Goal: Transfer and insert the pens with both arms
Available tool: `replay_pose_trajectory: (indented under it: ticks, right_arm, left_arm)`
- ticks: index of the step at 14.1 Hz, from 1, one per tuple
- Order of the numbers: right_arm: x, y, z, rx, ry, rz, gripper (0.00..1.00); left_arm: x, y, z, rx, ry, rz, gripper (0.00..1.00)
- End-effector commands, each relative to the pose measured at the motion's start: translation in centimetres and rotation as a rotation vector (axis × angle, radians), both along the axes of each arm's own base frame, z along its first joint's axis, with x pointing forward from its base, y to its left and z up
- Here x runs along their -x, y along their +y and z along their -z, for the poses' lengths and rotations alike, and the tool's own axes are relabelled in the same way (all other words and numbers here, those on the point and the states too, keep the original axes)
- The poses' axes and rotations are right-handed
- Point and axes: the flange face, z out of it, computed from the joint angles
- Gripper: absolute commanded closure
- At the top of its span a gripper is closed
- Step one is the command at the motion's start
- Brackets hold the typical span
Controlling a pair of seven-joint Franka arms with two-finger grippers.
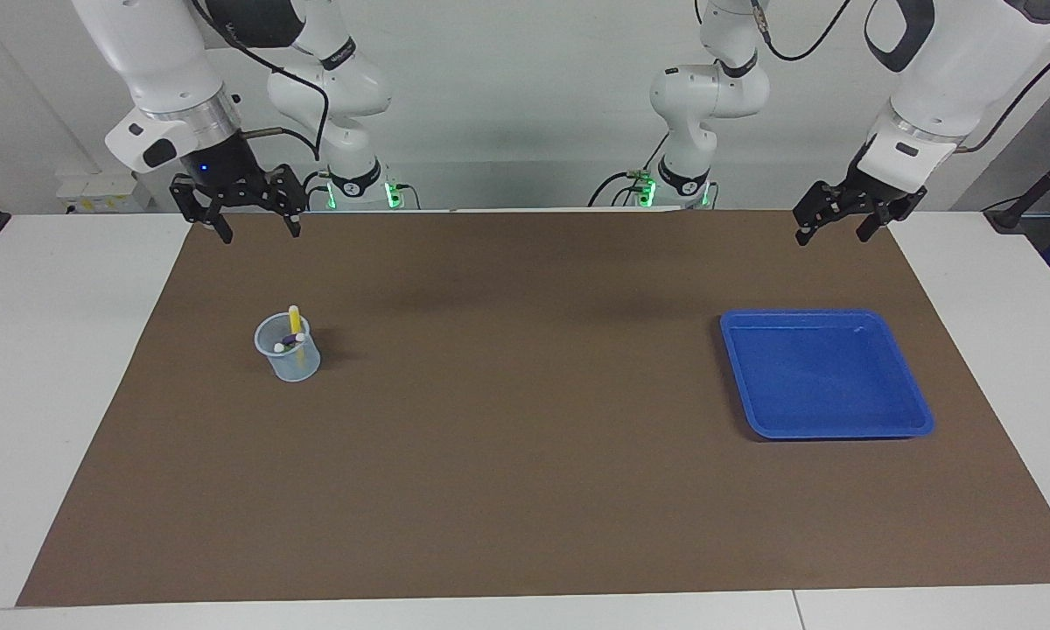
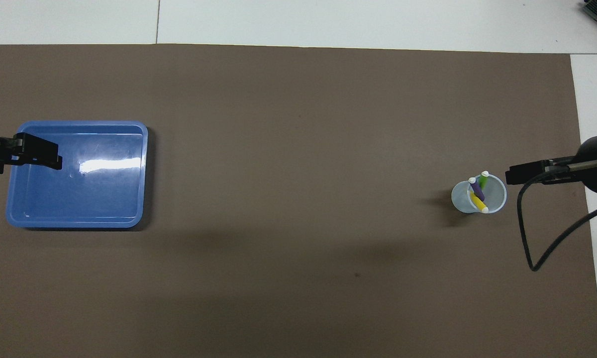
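Note:
All three pens stand in a translucent pale cup [image 1: 287, 360] [image 2: 460, 198] at the right arm's end of the mat: the yellow pen [image 1: 294, 319] [image 2: 476, 201], the purple pen [image 1: 291, 339] [image 2: 475, 189] and the green pen [image 2: 483, 180]. My right gripper [image 1: 260, 233] [image 2: 515, 175] is open and empty, raised over the right arm's end of the mat, beside the cup. My left gripper [image 1: 831, 236] [image 2: 49, 155] is open and empty, raised at the left arm's end; in the overhead view it covers a corner of the blue tray.
An empty blue tray [image 1: 827, 430] [image 2: 74, 222] lies on the brown mat [image 1: 525, 455] at the left arm's end. Two smaller white arms with green lights [image 1: 359, 188] stand at the table's edge between my arms. A black cable [image 2: 527, 238] hangs from the right wrist.

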Motion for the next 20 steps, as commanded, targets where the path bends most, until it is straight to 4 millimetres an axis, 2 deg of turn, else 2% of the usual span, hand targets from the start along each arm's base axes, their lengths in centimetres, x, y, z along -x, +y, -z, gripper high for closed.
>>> replay_pose_trajectory:
  ticks: [1, 4, 13, 20]
  right_arm:
    - [-1.2, -0.3, -0.1, 0.012, -0.012, -0.021, 0.0]
    - [-2.9, -0.5, 1.0, 0.011, 0.037, -0.014, 0.0]
    - [-2.6, -0.6, 0.8, 0.017, 0.051, -0.007, 0.0]
    - [-1.7, -0.1, -0.4, 0.021, 0.071, -0.018, 0.0]
  left_arm:
    - [0.0, 0.3, -0.5, -0.015, 0.005, 0.006, 0.0]
    - [0.0, 0.3, -0.5, -0.015, 0.005, 0.008, 0.0]
    - [0.0, 0.2, -0.5, -0.015, 0.005, 0.009, 0.0]
    - [0.0, 0.3, -0.5, -0.015, 0.007, 0.006, 0.0]
